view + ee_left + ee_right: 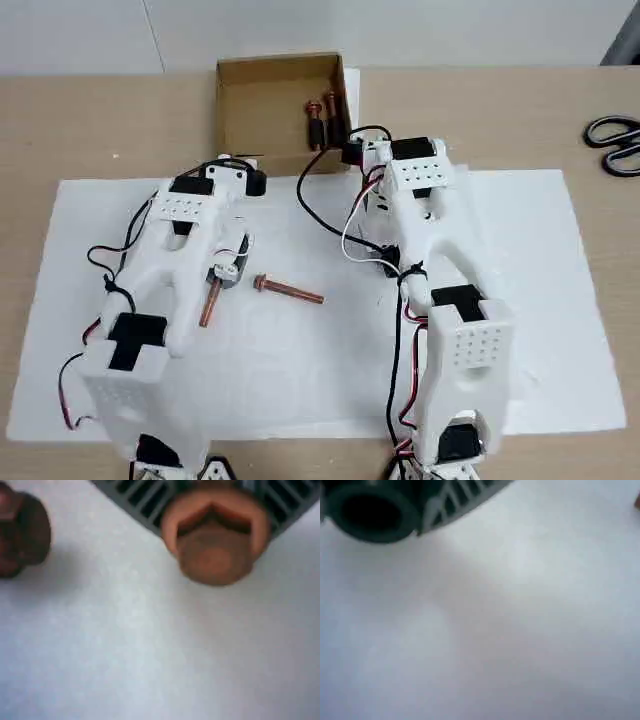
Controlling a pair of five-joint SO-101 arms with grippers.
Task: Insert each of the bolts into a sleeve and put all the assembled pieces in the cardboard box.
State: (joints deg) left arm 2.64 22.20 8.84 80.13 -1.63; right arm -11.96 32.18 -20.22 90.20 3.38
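Left fingers (140, 495) pinch a bolt (215, 555), right fingers (465, 495) a sleeve (370, 512) — white sheet (330, 350) on table (100, 120).

A robotics lab bench, seen from my remote station: two white plastic arms (180, 250) trailing exposed wires (310, 205) on a wooden table (100, 120), a white sheet (520, 260) as work mat, scissors (615, 145) and a cardboard box (222, 110) nearby.

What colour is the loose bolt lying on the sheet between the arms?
Copper-brown; the high view shows the loose bolt best.
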